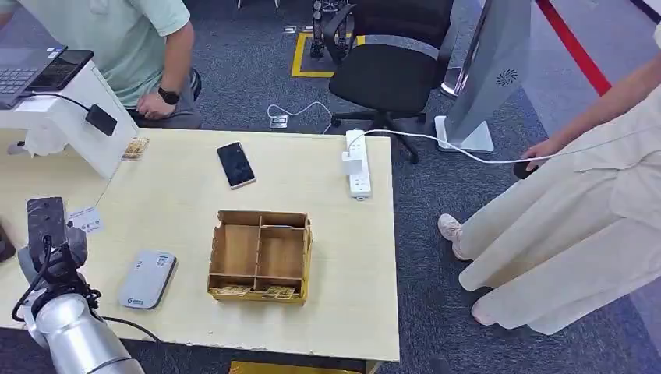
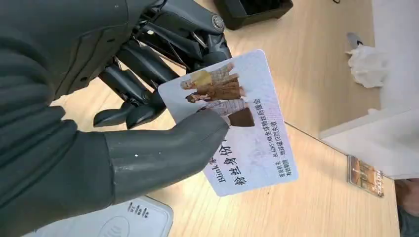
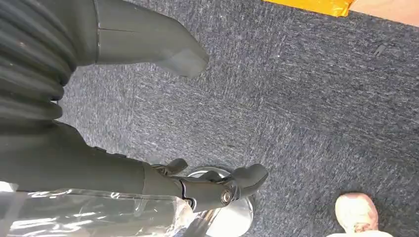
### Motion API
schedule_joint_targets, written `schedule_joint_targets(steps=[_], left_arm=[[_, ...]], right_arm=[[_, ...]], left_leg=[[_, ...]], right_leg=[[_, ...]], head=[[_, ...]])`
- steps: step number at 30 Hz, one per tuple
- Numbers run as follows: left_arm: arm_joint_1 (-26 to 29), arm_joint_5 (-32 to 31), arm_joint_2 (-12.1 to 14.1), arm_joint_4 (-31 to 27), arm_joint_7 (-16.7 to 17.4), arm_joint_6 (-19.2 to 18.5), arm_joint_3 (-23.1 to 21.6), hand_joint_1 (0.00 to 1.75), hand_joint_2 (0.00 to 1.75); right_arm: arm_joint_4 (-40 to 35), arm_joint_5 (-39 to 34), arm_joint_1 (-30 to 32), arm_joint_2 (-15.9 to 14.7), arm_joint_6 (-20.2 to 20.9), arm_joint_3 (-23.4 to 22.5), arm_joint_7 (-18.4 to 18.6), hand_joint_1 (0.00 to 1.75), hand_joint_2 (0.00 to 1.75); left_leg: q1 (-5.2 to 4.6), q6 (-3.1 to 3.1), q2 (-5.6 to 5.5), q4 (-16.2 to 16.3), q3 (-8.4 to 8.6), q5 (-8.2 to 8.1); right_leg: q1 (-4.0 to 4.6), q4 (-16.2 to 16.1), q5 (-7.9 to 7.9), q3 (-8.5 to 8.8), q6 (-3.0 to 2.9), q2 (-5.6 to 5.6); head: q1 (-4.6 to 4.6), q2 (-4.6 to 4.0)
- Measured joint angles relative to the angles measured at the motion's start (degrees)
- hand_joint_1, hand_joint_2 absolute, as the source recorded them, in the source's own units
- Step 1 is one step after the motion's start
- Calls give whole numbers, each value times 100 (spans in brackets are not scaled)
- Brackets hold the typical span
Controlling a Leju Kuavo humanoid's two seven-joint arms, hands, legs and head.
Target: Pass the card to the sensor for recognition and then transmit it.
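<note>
Left wrist view: left hand (image 2: pixel 123 113) pinches card (image 2: pixel 232 123) thumb-to-fingers, above counter (image 2: pixel 316 207) near left edge. Grey sensor (image 1: pixel 147 279) lies just right of hand, toward near edge. Right hand (image 3: pixel 197 182) hangs over carpet, empty, fingers apart.

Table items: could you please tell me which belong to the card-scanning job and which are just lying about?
Job: card, pinched in the left hand; grey sensor.

Lying about: wooden organizer, phone, power strip, laptop.
</note>
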Motion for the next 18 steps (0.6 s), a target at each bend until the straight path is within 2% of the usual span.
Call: schedule_joint_targets(steps=[8, 10, 12, 18], left_arm=[[-15, -69, 11, 53, 0, 0, 46, 175, 175], [-15, -449, 11, 50, 20, 2, 46, 175, 175], [-16, -1218, 13, 53, 26, -137, 70, 175, 175], [25, -2037, 98, 162, -11, -725, 101, 175, 175]], right_arm=[[35, 0, -14, -2, 0, -2, 0, 0, 175], [37, -22, -14, -5, 0, -2, 2, 0, 175], [37, -33, -13, -7, 11, -2, 2, 0, 175], [37, -42, -15, -33, 9, -2, 2, 0, 175]], left_leg=[[0, 0, 0, 0, 0, 0], [0, 0, 1, 0, 0, 0], [0, 0, 0, 0, 0, 0], [0, 0, 1, 0, -1, 0]], right_leg=[[0, 0, 0, 0, 0, 0], [0, 0, 0, 0, 0, 0], [0, 0, 0, 0, 0, 0], [0, 0, 0, 0, 0, 1]], head=[[0, 0], [0, 0], [0, -2], [0, 0]])
